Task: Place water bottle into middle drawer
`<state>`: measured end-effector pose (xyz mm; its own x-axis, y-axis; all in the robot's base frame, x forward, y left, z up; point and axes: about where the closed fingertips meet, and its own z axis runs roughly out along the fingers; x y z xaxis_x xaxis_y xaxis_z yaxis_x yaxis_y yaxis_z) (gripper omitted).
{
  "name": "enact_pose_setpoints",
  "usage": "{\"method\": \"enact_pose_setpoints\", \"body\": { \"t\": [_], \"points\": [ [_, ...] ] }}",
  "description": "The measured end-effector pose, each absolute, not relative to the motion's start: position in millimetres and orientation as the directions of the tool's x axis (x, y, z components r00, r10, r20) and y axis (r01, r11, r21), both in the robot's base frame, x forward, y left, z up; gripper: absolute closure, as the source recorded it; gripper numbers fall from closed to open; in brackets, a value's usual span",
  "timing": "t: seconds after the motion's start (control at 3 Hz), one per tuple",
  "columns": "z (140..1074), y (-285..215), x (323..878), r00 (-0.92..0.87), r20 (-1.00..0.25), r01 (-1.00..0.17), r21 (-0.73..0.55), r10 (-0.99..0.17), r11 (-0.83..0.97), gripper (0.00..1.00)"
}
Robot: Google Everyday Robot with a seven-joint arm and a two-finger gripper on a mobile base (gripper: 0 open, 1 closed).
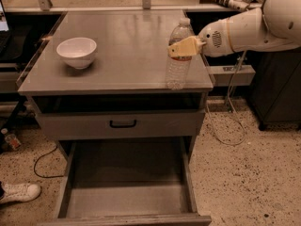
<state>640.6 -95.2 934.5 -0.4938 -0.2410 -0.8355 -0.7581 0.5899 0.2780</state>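
You have the tan two-finger gripper (pixel 185 47) closed around the small clear ribbed water bottle (pixel 178 72), upright at the grey cabinet top's (pixel 127 55) front right corner, above the open grey metal middle drawer (pixel 127 199).

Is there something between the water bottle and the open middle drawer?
Yes, the closed drawer with the black handle. The hand grips the water bottle at the front right edge of the cabinet top; the middle drawer lies open below.

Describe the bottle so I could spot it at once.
Find the grey table and look at its front right corner. The bottle is there, clear, ribbed and white-capped, with the gripper shut on its upper part. Its only neighbour, the bowl, is low and white.
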Motion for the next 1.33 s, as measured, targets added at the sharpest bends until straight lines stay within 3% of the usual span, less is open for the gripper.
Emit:
{"method": "enact_pose_setpoints", "body": {
  "t": [0.67,1.33],
  "points": [
    [941,-101,620,-0.488,-0.837,-0.755,0.26,-0.249,0.602,1.0],
    [943,-128,538,-0.533,-0.821,-0.676,0.266,-0.206,0.688,1.0]
  ]
}}
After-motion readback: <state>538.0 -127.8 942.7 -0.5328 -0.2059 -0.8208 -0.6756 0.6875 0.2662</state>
